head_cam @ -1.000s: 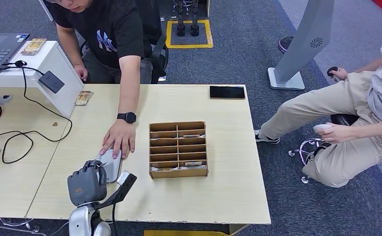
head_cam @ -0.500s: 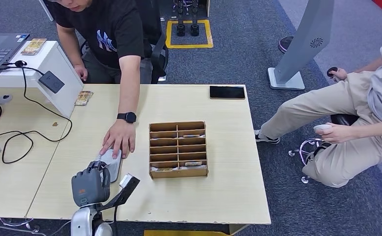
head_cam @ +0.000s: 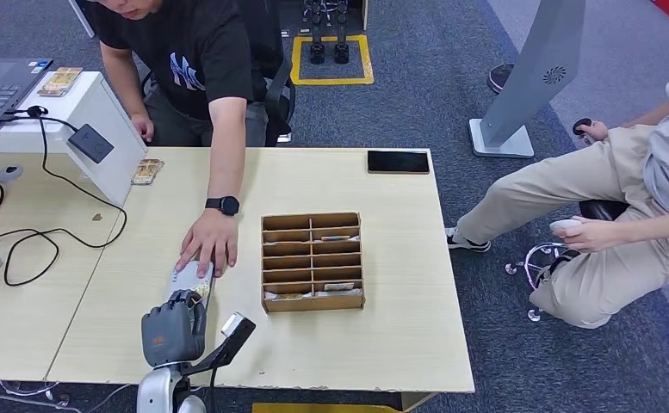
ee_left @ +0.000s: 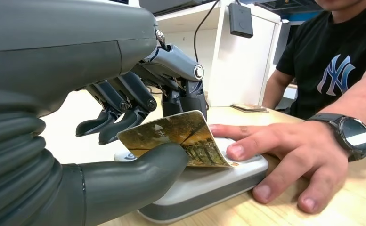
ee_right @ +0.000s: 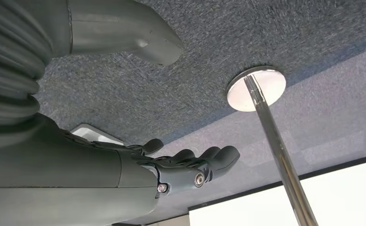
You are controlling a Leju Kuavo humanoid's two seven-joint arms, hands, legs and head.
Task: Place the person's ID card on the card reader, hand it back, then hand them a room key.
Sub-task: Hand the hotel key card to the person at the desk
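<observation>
**Left hand pinches the ID card over the card reader**

The left hand [ee_left: 138, 117] grips the ID card [ee_left: 178, 139] between its thick thumb and the darker fingers [ee_left: 124, 120]; the other fingers curl above the card. The card hangs tilted just over the white card reader [ee_left: 204, 181], and whether its lower corner touches the reader's top is hard to tell. In the head view the left hand [head_cam: 174, 331] covers most of the card, and only a strip of the reader [head_cam: 188, 277] shows at 12 o'clock from it.

The person's hand [ee_left: 275, 157] lies flat on the far end of the reader, fingertips pressing its top, a dark watch [ee_left: 350, 134] on the wrist. Seen from the head camera, the person's hand [head_cam: 208, 245] hides that end of the reader.

The right hand [ee_right: 190, 165] hangs over grey carpet, fingers loosely apart and holding nothing; a chrome pole [ee_right: 277, 141] on a round foot stands near it.

On the worktop [head_cam: 391, 335], at 3 o'clock from the reader, sits a wooden slotted organizer [head_cam: 312, 262] with a few cards in its compartments, too small to make out. A black phone [head_cam: 397, 161] lies at the far edge, at 1 o'clock. A white stand [head_cam: 98, 107] with a black box and cable rises at 11 o'clock. A second person [head_cam: 606, 224] sits at 3 o'clock, cut off by the frame.
</observation>
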